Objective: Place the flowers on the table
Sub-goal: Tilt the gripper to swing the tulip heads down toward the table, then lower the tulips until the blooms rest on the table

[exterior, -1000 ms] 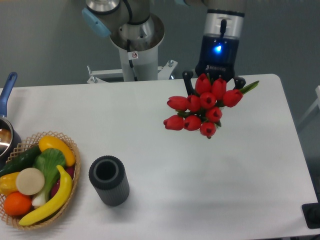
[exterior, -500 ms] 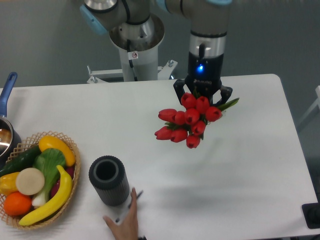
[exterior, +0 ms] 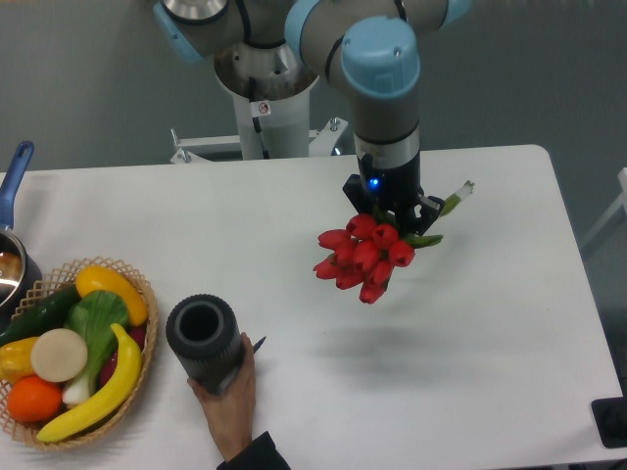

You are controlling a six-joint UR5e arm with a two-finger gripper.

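The flowers (exterior: pixel 362 257) are a bunch of red tulips with green stems, held in the air over the white table (exterior: pixel 470 333), blooms pointing down and to the left. My gripper (exterior: pixel 394 208) is shut on the stems just above the blooms. A stem end sticks out to the upper right. A faint shadow of the bunch lies on the tabletop below it. The fingertips are partly hidden by the blooms.
A person's hand (exterior: pixel 227 394) holds a dark ribbed cylindrical vase (exterior: pixel 203 343) at the front left. A wicker basket (exterior: pixel 137 343) of fruit and vegetables stands at the left edge. A pot with a blue handle (exterior: pixel 14 176) is behind it. The arm's base column (exterior: pixel 265 108) stands at the back.
The gripper with the flowers has come lower and tilted, the blooms pointing more downward. A person's hand has reached in and taken hold of the dark vase, shifting it slightly left.
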